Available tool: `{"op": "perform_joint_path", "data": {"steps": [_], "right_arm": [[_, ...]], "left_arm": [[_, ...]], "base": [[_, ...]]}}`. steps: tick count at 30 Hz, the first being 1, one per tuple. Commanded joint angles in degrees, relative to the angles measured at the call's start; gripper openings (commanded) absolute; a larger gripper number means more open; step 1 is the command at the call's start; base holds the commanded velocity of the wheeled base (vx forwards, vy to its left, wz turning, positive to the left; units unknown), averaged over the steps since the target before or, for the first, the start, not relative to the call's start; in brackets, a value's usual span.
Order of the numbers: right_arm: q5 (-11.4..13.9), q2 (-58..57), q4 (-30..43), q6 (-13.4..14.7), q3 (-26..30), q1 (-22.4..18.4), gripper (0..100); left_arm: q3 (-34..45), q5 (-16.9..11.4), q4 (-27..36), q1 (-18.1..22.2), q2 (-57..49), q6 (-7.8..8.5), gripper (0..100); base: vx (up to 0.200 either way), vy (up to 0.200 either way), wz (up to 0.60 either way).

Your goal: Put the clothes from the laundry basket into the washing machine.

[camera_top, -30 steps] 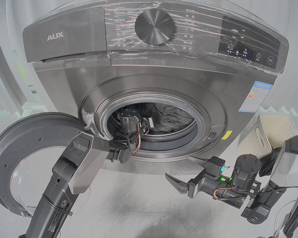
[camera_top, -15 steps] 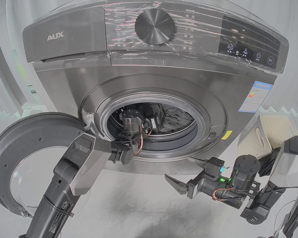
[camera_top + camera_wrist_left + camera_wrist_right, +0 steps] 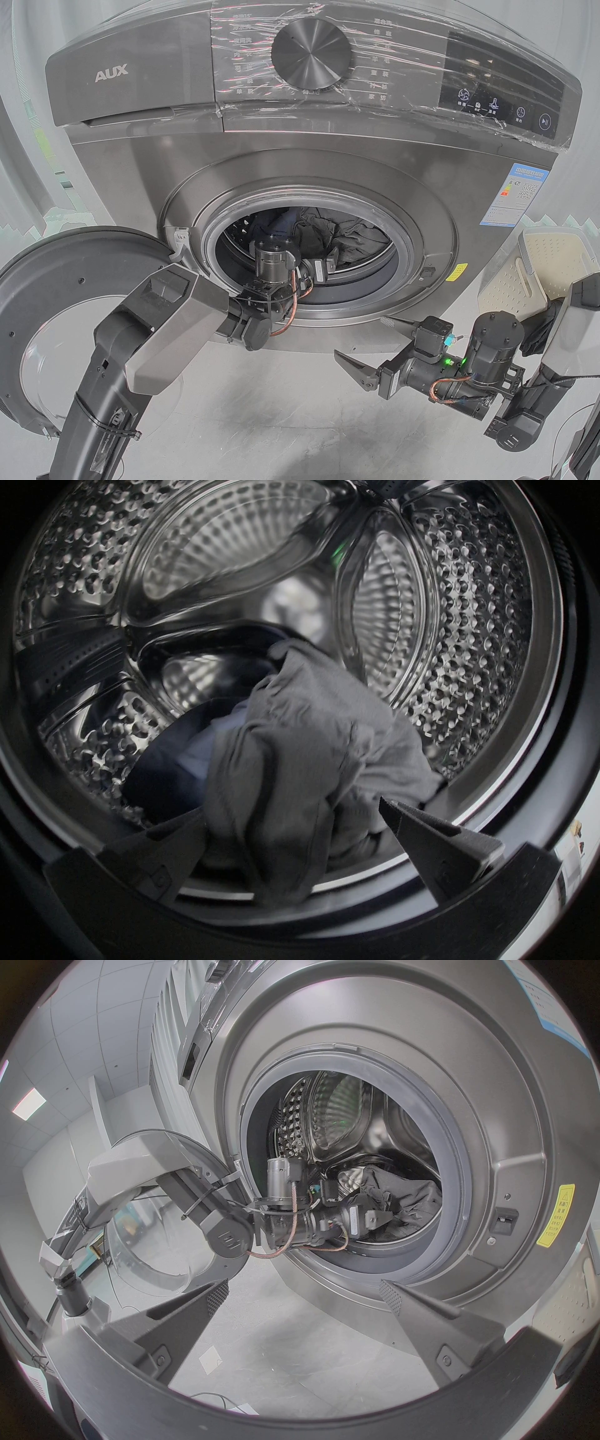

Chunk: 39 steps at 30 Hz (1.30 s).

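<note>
The washing machine [image 3: 187, 162] stands with its round opening facing me. A dark grey garment [image 3: 340, 234] [image 3: 300, 761] [image 3: 403, 1197] lies heaped in the drum [image 3: 475, 636], partly over a dark blue one [image 3: 162, 770]. My left gripper [image 3: 330, 262] [image 3: 294, 836] [image 3: 372, 1219] sits at the mouth of the drum, open, with the grey garment just beyond its fingers. My right gripper [image 3: 370, 347] [image 3: 300, 1310] hangs open with nothing in it, low in front of the machine and right of the opening. The cream laundry basket [image 3: 553, 262] stands at the far right.
The washer door [image 3: 69, 300] is swung open to the left, close beside my left arm. The grey rubber seal [image 3: 453, 1166] rings the opening. Bare grey floor [image 3: 269, 406] lies in front of the machine. Something dark [image 3: 539, 334] hangs at the basket's lower edge.
My left gripper has drawn back a little to the drum's mouth and opened, leaving the grey garment inside. The right arm has barely moved.
</note>
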Motion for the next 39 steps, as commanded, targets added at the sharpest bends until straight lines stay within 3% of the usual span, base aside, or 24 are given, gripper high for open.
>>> {"op": "perform_joint_path", "data": {"steps": [1, 6, 7, 11, 13, 14, 21, 23, 24, 29, 32, 35, 39], "right_arm": [[0.02, -0.37, -0.1, -0.02, 0.05, -0.29, 100], [0.02, -0.37, -0.1, -0.02, 0.14, -0.38, 100], [0.02, -0.55, -0.1, -0.02, 0.14, -0.55, 100], [-0.07, -1.6, -0.1, 0.06, 0.93, -0.82, 100], [-0.07, -1.6, -0.1, 0.06, 0.93, -0.82, 100], [-0.07, -3.19, -0.1, 0.06, 1.9, -2.13, 100], [0.02, -8.81, -0.02, -0.02, 3.57, -5.74, 100], [0.02, -9.25, -0.02, -0.02, 4.1, -6.0, 100], [0.02, -10.04, 0.07, -0.02, 4.8, -6.88, 100], [-0.15, -11.1, 0.07, 0.59, 8.58, -6.53, 100], [-1.3, -12.59, 0.07, 1.56, 10.69, -6.18, 100], [-4.28, -15.75, 0.25, 2.7, 12.62, -6.79, 100], [-4.55, -20.06, 0.42, 2.88, 16.49, -7.06, 100]], "left_arm": [[15.94, -0.64, -6.29, -2.82, -8.33, 2.21, 100], [23.93, -0.64, -9.81, -4.84, -11.14, 2.39, 100], [29.3, -0.64, -12.88, -6.33, -13.34, 2.39, 100], [37.56, -0.64, -17.72, -8.18, -17.56, 2.12, 100], [37.56, -0.64, -17.72, -8.18, -17.56, 2.12, 100], [45.56, -0.64, -21.41, -8.53, -22.57, 2.12, 100], [67.26, -0.73, -33.01, -9.06, -34.69, 1.07, 100], [69.9, -0.73, -34.77, -9.15, -35.93, 1.07, 100], [76.67, -0.73, -39.34, -9.06, -38.39, 0.72, 100], [87.04, -1.08, -39.87, -9.41, -44.45, 0.19, 100], [89.15, -1.17, -39.87, -9.41, -47.26, 0.01, 100], [90.64, -1.26, -39.87, -9.23, -51.83, -0.43, 100], [92.14, -0.82, -39.78, -9.41, -54.56, 0.19, 100]], "base": [[0.0, 0.0, 0.0], [0.0, 0.0, 0.0], [0.0, 0.0, 0.0], [0.0, 0.0, 0.0], [0.0, 0.0, 0.0], [0.0, 0.0, 0.0], [0.0, 0.0, 0.0], [0.0, 0.0, 0.0], [0.0, 0.0, 0.0], [0.0, 0.0, 0.0], [0.0, 0.0, 0.0], [0.0, 0.0, 0.0], [0.0, 0.0, 0.0]]}}
